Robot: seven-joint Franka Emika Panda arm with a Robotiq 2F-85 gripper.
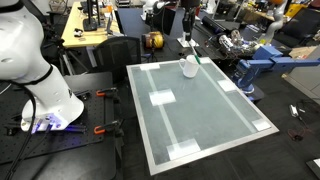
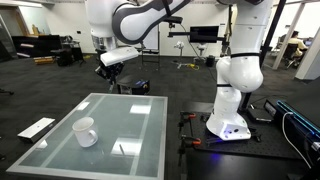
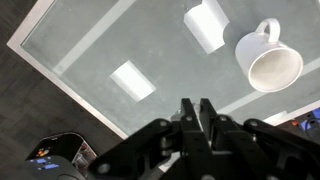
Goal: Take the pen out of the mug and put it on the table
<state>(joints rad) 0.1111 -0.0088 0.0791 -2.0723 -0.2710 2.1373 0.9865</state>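
A large, pale grey-green frosted table [image 1: 205,122] with a white rim carries a squat white mug [image 1: 188,68] (upright, near the far edge) and white light reflections [image 1: 161,98].

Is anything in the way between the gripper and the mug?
Nothing visible. The gripper hangs in open air high over the table edge, and the mug stands upright on the tabletop. Only white light reflections lie nearby.

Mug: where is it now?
The mug stands upright on the table, close to its far edge in an exterior view. In the wrist view it sits upper right, beside a white light reflection.
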